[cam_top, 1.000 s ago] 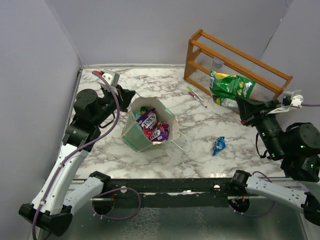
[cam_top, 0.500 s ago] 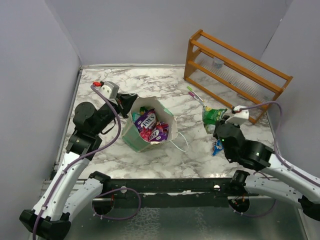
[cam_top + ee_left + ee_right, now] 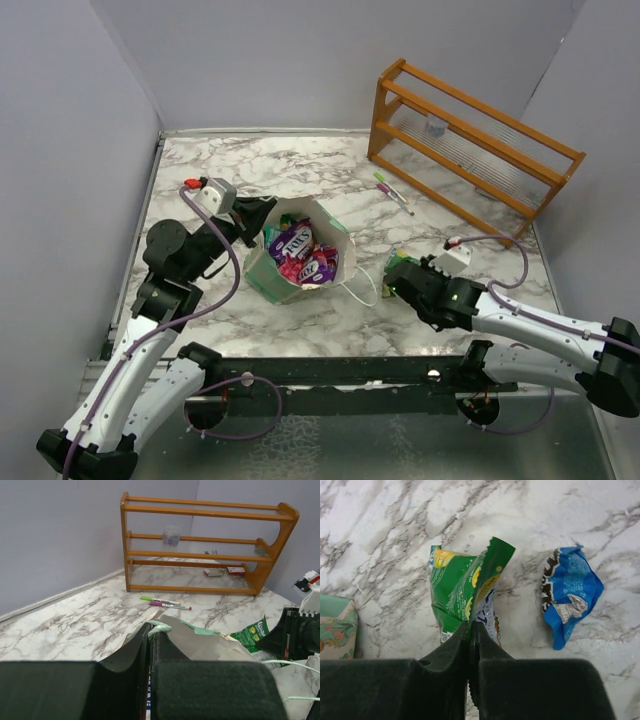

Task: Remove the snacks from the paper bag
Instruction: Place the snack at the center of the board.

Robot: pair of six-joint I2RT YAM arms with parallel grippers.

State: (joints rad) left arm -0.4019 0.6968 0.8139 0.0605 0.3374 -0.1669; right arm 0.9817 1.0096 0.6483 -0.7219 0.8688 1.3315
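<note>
Clearly, the right claw is clamped on the top edge of a green snack packet, its two dark fingers pressed together with only the crinkled foil between them. The packet reaches out from the fingertips, green and yellow with a white patch, and sits low just to the right of the paper bag, outside it. Whether its far end touches the marble surface cannot be told. A blue snack packet lies crumpled on the surface, near the green one on the side away from the bag, with a strip of bare marble between the two. The left claw is closed as well, pinching the bag's rim at its far left part, a fold of mint paper caught between the fingers. The bag has its mouth open toward the top camera, its cream inner walls showing. Inside it lie the rest of the snacks, purple, red and teal packets heaped together. Behind the bag and to its right, two pens lie side by side on the surface, well apart from the bag. Farther back on that same side a wooden rack stands near the wall, with a few small items on its shelves that are too small to make out.
</note>
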